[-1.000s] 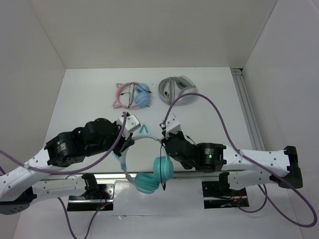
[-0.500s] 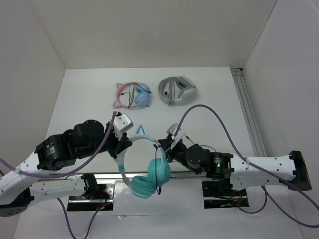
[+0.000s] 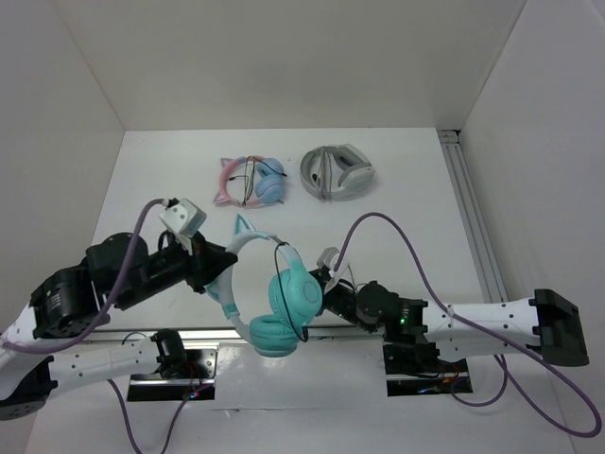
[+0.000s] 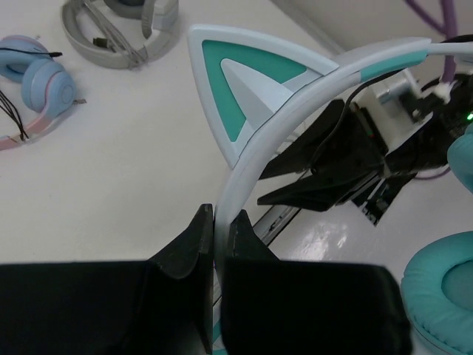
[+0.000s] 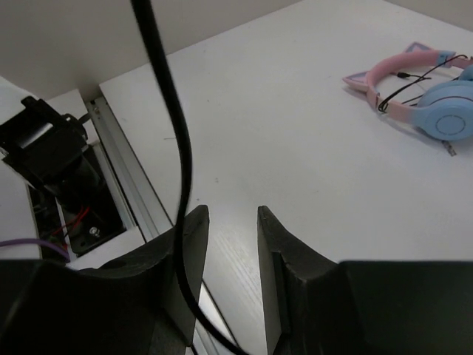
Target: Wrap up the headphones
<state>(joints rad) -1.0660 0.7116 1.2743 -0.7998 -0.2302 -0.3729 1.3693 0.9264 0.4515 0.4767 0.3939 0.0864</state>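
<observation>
The teal headphones (image 3: 293, 295) hang lifted above the table's near edge. My left gripper (image 3: 216, 270) is shut on their pale headband (image 4: 295, 111), just below a cat ear (image 4: 244, 81). One teal ear cup (image 4: 443, 296) shows at the lower right of the left wrist view. The thin black cable (image 5: 179, 148) runs down across my right gripper's left finger (image 5: 185, 251) and across the gap between the jaws. My right gripper (image 5: 233, 214) is open and empty, right beside the ear cups (image 3: 327, 287).
Pink-and-blue cat-ear headphones (image 3: 250, 180) and grey-white headphones (image 3: 336, 172) lie at the back of the table. An aluminium rail (image 3: 470, 218) runs along the right side. Another rail (image 5: 129, 185) and the arm mounts line the near edge.
My left arm has pulled back to the left, raising and turning the headphones. My right gripper has dropped back toward the near edge, staying close to the ear cups.
</observation>
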